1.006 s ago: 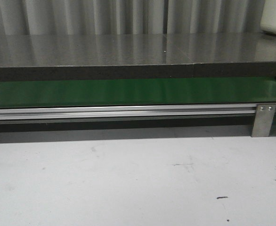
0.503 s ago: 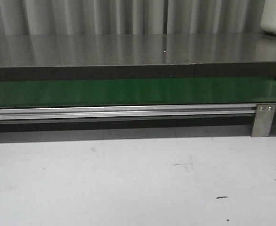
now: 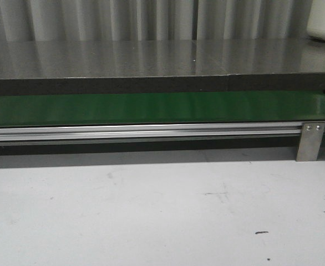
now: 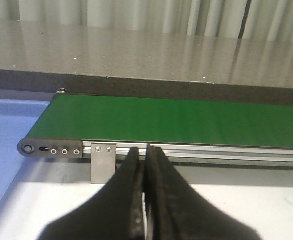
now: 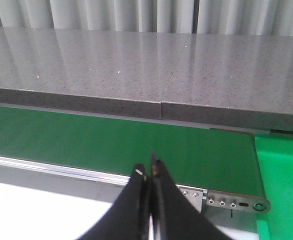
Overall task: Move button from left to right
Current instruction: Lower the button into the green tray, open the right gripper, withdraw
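Observation:
The button is out of view in every frame. The green belt (image 3: 151, 108) runs across the front view on a silver rail (image 3: 140, 132), with nothing on it. In the left wrist view my left gripper (image 4: 145, 150) is shut and empty, its black fingers pressed together in front of the belt's left end (image 4: 176, 120). In the right wrist view my right gripper (image 5: 149, 167) is shut and empty, over the near edge of the belt's right end (image 5: 111, 142). Neither gripper shows in the front view.
A grey stone shelf (image 3: 151, 58) runs behind the belt. A white table top (image 3: 151, 210) lies in front. A metal bracket (image 3: 310, 141) holds the rail at right. A blue surface (image 4: 11, 135) lies left of the belt, a green surface (image 5: 284, 180) right of it.

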Available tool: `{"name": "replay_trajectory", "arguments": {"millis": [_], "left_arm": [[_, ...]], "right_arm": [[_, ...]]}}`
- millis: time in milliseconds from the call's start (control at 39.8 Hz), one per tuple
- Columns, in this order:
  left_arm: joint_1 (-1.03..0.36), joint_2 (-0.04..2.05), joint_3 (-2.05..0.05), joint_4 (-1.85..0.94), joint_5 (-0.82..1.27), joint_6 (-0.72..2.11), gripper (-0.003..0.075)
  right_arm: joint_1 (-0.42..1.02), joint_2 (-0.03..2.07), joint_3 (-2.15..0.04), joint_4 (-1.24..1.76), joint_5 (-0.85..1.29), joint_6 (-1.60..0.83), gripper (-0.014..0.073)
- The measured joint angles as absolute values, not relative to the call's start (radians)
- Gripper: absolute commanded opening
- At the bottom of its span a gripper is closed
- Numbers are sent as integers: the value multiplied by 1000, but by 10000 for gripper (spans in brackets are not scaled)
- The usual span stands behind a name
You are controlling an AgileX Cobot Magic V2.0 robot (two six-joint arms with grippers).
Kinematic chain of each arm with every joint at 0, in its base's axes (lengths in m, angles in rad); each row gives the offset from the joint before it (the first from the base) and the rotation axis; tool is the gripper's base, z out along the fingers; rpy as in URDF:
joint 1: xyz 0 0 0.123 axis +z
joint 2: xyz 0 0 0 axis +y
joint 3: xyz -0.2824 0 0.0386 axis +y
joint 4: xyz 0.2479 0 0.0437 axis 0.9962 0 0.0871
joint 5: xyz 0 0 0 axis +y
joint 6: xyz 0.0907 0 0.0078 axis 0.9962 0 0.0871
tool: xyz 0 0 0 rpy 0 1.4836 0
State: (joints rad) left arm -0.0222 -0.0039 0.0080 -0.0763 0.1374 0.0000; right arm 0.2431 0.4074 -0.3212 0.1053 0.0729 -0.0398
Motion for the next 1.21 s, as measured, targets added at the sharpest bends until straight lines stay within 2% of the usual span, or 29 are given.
{"name": "replay_trajectory", "arguments": {"millis": [830,1006,1207], "left_arm": [[-22,-4,8,-78,137,0,-21],[-22,-4,8,-78,137,0,-21],[-22,-4,8,-78,137,0,-21]], "right_arm": [[243,407,-316,104,68,-40,-67],[243,377,-240,35,75,-40,-67],[158,204,-74,29,124,-40,-67]]}}
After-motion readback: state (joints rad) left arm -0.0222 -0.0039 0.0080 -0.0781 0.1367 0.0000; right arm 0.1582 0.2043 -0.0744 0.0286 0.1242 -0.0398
